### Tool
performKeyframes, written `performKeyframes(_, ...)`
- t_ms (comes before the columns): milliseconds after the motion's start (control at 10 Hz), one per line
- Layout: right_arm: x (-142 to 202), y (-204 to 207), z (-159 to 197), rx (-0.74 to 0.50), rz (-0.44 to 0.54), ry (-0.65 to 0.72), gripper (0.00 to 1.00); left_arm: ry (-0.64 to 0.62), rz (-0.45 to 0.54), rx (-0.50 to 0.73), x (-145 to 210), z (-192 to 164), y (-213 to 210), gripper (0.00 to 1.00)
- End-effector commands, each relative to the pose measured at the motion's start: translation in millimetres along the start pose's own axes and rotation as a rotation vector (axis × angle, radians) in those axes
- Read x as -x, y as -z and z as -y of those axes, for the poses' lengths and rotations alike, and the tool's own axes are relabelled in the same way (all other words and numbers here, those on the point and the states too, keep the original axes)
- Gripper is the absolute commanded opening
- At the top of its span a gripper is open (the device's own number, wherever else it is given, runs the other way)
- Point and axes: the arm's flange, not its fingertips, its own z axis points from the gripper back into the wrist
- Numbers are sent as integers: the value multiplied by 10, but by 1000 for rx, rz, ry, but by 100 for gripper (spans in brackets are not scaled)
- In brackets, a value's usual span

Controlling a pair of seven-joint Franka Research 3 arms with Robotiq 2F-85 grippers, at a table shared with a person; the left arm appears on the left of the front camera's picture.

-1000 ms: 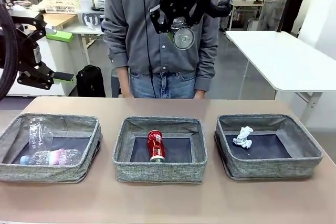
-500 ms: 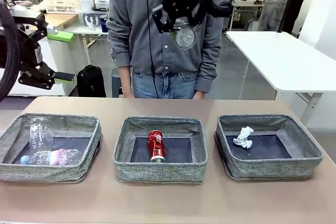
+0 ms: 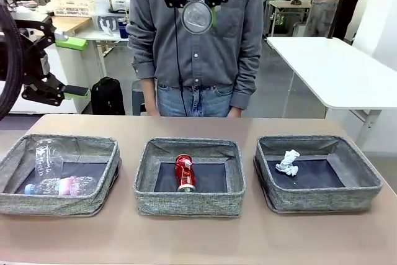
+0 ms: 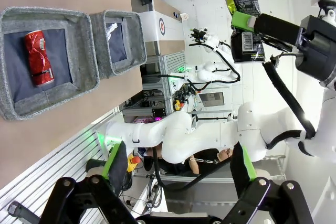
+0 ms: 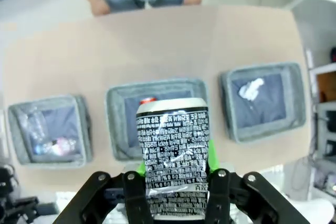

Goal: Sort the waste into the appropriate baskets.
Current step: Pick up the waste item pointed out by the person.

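Though half hidden by jaws, dark can [image 5: 173, 161].

- A tan counter [image 3: 198, 240] spans the foreground.
- A white side table [image 3: 335, 69] stands at right over a grey floor [image 3: 273, 97].
- Cluttered workbenches [image 3: 74, 17] line the far left.

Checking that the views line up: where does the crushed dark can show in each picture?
Front view: crushed dark can top centre, end-on, in the right gripper, high above the baskets.
Left wrist view: can top right, far off.
Right wrist view: can bottom centre, clamped between the fingers.
Shared landmark: red can in the middle basket.
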Motion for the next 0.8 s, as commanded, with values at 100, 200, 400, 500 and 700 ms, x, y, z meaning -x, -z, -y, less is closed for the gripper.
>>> performKeyframes(100,74,-65,40,-2,19,-40,40,18,2,23,-9,12,-6,100)
performKeyframes(200,74,-65,40,-2,19,-40,40,18,2,23,-9,12,-6,100)
performKeyframes(400,74,-65,40,-2,19,-40,40,18,2,23,-9,12,-6,100)
performKeyframes(500,74,-65,40,-2,19,-40,40,18,2,23,-9,12,-6,100)
performKeyframes(700,74,-65,40,-2,19,-40,40,18,2,23,-9,12,-6,100)
